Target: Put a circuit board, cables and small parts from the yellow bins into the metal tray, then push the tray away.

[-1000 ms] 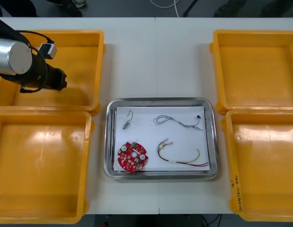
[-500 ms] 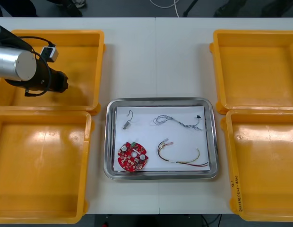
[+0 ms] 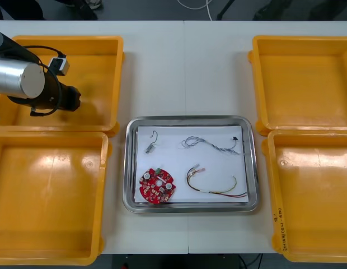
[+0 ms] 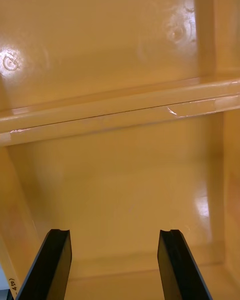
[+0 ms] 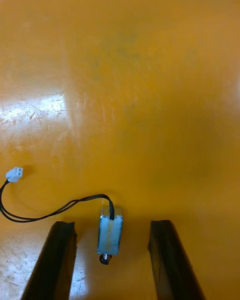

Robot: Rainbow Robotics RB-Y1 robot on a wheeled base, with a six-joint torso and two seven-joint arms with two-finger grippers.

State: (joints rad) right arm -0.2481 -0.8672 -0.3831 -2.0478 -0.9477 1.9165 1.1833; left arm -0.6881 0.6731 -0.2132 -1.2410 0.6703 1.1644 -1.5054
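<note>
My left gripper (image 3: 73, 100) hangs over the far left yellow bin (image 3: 101, 42). It stands open (image 5: 111, 226), and a small metal part (image 5: 110, 234) with a black cable (image 5: 55, 211) and a white plug lies on the bin floor between its fingers. The metal tray (image 3: 190, 119) at the table's middle holds a round red circuit board (image 3: 157, 186), a blue and white cable (image 3: 212, 143), a red and yellow cable (image 3: 215, 184) and a small metal part (image 3: 151, 144). My right gripper (image 4: 114, 234) is open above an orange bin floor (image 4: 120, 180), holding nothing.
The near left bin (image 3: 50, 196), far right bin (image 3: 302, 84) and near right bin (image 3: 313, 196) look bare inside. Bare table runs between the bins beyond the tray. A bin wall (image 4: 120, 112) crosses ahead of the right fingers.
The left arm has shifted a little toward the near side of the far left bin. The things in the tray have not moved.
</note>
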